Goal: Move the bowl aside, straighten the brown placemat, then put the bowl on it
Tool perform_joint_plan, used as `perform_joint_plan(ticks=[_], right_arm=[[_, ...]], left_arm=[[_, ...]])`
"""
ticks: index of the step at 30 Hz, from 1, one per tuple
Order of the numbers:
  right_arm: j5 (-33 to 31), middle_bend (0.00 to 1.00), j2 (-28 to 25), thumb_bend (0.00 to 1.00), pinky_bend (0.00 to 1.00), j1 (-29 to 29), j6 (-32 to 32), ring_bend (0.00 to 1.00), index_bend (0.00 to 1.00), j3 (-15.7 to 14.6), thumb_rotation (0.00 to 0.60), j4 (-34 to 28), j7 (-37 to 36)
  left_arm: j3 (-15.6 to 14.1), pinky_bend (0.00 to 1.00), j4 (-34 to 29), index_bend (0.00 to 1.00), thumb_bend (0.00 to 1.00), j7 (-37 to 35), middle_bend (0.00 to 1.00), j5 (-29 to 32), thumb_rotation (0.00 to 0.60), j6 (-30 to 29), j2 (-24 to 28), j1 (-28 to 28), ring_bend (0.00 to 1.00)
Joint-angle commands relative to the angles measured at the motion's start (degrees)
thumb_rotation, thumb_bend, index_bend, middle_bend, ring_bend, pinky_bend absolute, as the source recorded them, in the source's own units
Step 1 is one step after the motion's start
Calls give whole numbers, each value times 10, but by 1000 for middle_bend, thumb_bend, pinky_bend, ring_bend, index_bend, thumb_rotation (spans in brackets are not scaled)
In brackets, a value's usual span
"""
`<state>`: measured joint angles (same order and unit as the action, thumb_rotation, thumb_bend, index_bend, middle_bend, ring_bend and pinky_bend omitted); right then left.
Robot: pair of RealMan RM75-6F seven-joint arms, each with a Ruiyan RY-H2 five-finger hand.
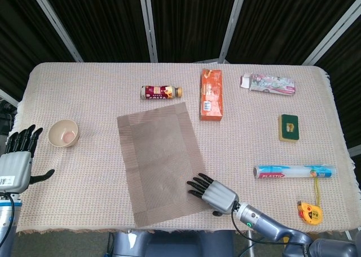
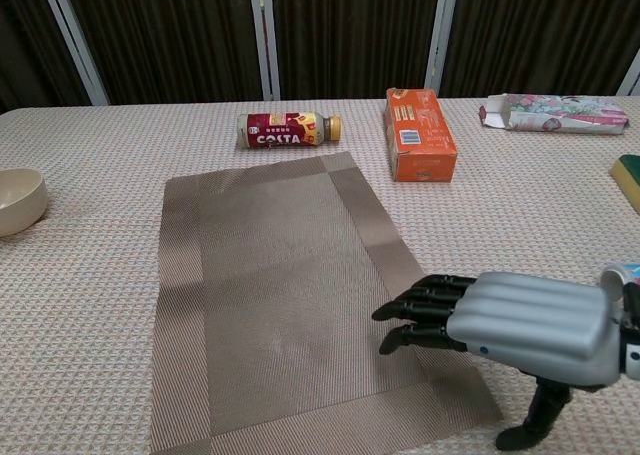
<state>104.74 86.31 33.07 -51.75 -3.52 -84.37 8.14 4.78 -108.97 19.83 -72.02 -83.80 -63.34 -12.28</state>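
Right hand over skewed mat, bowl parked aside

Right hand [image 1: 217,194] fingers spread, empty, over brown placemat [image 1: 161,158] near corner, likely to square it; bowl [image 1: 63,133] off mat at far left; left hand [image 1: 16,164] released, idle, seen only in head view; chest view crops bowl.

On bench [image 1: 84,200]: Costa bottle [image 1: 161,92], orange box [image 1: 211,94], floral carton [image 1: 268,83], sponge [image 1: 288,127], plastic-wrap roll [image 1: 294,171], tape measure [image 1: 309,210].
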Motion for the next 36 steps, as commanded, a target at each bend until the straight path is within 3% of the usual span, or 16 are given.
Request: perform_joint_plan(ticks=[1, 18, 25, 36], right_arm=[[1, 22, 8, 0, 0, 3, -5, 0, 159, -3, 600, 8, -1], [-11, 23, 20, 6, 0, 12, -26, 0, 166, -6, 600, 37, 6], [-15, 25, 24, 201, 0, 14, -34, 0, 168, -12, 600, 45, -5], [-14, 35, 29, 297, 0, 18, -47, 0, 210, -23, 600, 58, -30]], left_arm=[[1, 0, 0, 0, 65, -1, 0, 0, 600, 1, 0, 0, 0], [3, 0, 0, 0, 64, -3, 0, -2, 600, 8, 1, 2, 0], [4, 0, 0, 0, 65, -4, 0, -2, 600, 11, 1, 3, 0], [5, 0, -1, 0, 65, -9, 0, -3, 600, 16, 4, 3, 0]])
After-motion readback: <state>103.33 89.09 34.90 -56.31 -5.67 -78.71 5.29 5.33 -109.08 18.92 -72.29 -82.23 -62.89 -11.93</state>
